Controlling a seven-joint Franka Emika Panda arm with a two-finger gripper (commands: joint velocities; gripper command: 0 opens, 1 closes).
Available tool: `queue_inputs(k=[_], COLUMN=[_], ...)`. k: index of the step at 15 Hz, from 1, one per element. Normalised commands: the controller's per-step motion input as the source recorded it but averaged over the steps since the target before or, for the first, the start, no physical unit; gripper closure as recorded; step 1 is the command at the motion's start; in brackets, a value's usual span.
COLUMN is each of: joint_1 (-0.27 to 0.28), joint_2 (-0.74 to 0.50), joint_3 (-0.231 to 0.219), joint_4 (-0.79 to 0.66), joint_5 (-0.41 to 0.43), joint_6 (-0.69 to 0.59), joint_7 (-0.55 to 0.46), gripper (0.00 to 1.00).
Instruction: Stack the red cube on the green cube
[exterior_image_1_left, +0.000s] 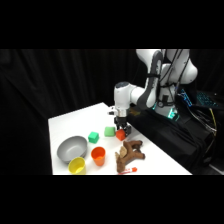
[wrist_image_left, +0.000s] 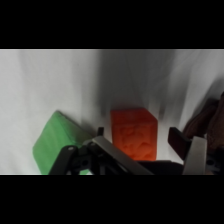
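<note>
The red cube (wrist_image_left: 134, 134), judged light, rigid and best gripped across its flat sides, was framed between the spread, unclosed fingers of the gripper (wrist_image_left: 136, 136) on the desk (exterior_image_1_left: 75, 120).

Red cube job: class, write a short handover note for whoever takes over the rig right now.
Jaws: open, one either side of the red cube, not closed on it.
Red cube: on the table, beside the paler cube.
Green cube: farther along, beyond the paler one, nothing on it.
Done: arm lowered over the red cube.
Left: grip, lift, carry, set on the green cube, release.
</note>
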Motion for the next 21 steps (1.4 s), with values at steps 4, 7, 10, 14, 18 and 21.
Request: queue_inputs(k=[4,7,10,14,18,21], joint_1=[-0.043,0.001,0.034,0.067,0.198,0.372], joint_2=[0.05,0.02,0.0,0.0,-0.07,-0.4], joint_3=[0.095,0.02,-0.055,-0.115,-0.247,-0.386], joint_4=[-0.05,-0.06,-0.07,-0.06,-0.09,-0.18], joint_5=[0.06,-0.009,-0.06,-0.103,-0.195,-0.285], joint_6=[0.29,0.27,0.25,0.2,0.11,-0.24], joint_7=[0.03,0.08,0.1,0.11,0.17,0.3], gripper=[0.0,0.17,0.4,0.68,0.73,0.73])
